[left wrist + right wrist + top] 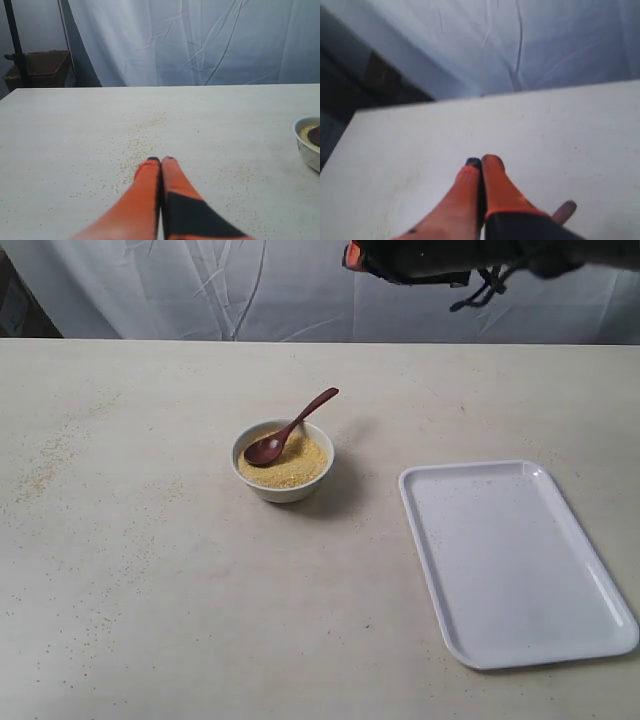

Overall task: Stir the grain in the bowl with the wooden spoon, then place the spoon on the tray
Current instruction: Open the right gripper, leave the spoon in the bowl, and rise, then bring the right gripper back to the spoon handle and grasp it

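The white bowl (285, 488) stands mid-table, filled with golden grain (295, 468). The dark wooden spoon (290, 430) lies in it, its oval end on the grain and its handle leaning over the rim toward the back right. The white tray (515, 560) lies flat to the right, with nothing on it. My right gripper (481, 161) is shut and holds nothing; it hovers high above the spoon, whose handle tip (565, 211) peeks out beside it. My left gripper (161, 160) is shut and holds nothing, high over the table and well away from the bowl (307, 145).
Spilled grains (140, 145) are scattered over the table ahead of the left gripper and faintly across the table's left side (45, 470). A white cloth hangs behind the table. The right arm (440, 260) crosses the top of the exterior view.
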Robot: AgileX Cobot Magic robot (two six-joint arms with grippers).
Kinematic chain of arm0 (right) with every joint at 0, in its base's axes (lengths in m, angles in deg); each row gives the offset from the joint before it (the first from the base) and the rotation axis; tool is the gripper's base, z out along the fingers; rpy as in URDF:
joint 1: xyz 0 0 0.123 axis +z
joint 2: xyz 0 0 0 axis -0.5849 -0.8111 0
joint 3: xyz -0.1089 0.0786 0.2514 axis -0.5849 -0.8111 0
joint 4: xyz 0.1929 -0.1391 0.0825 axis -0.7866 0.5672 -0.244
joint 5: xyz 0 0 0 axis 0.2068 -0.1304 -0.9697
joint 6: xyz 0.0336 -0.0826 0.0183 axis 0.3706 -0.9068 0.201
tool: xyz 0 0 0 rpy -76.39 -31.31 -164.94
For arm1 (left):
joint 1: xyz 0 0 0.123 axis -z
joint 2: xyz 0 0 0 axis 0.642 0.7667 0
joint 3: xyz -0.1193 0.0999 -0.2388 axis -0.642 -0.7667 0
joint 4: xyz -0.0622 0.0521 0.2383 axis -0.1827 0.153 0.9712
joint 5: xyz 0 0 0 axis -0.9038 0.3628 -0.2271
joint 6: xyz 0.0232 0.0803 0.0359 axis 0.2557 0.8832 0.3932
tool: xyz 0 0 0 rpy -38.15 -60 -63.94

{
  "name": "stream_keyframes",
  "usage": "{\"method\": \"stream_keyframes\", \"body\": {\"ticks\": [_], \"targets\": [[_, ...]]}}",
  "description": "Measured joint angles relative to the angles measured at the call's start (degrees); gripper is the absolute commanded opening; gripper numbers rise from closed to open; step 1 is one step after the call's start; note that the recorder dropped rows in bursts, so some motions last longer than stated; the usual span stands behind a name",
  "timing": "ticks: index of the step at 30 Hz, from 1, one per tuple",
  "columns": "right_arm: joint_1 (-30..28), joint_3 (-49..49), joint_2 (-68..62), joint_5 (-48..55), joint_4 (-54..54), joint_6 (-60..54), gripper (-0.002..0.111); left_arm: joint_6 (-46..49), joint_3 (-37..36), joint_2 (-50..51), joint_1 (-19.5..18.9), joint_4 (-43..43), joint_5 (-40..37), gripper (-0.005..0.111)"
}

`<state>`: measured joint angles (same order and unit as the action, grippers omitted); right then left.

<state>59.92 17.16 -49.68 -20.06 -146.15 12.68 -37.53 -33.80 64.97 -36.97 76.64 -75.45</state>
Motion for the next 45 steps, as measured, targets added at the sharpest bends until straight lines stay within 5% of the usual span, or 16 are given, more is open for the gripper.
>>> {"method": "stream_keyframes", "body": {"ticks": [4,7,13,18,22,26,39,45], "targets": [[5.76,-12.89,3.52,-22.55,-7.28,1.60,-0.001,0.00,0.00,0.00,0.00,0.00,0.00,0.000],[6.44,-19.34,3.15,-31.02,-0.37,20.17,-0.001,0.00,0.00,0.00,0.00,0.00,0.00,0.000],[3.81,-29.84,-2.51,-53.76,45.33,78.61,-0.001,0.00,0.00,0.00,0.00,0.00,0.00,0.000],[-3.68,-29.11,-9.97,-60.70,73.52,110.30,-0.001,0.00,0.00,0.00,0.00,0.00,0.00,0.000],[-9.40,-24.40,-16.21,-61.36,94.69,127.93,0.023,0.00,0.00,0.00,0.00,0.00,0.00,0.000],[-10.34,-19.46,-19.79,-61.36,104.81,135.36,0.053,0.00,0.00,0.00,0.00,0.00,0.00,0.000],[-4.89,-10.23,-21.18,-43.29,110.36,139.09,0.051,0.00,0.00,0.00,0.00,0.00,0.00,0.000],[-4.53,-8.55,-23.47,-43.76,107.89,138.89,0.051,0.00,0.00,0.00,0.00,0.00,0.00,0.000]]}}
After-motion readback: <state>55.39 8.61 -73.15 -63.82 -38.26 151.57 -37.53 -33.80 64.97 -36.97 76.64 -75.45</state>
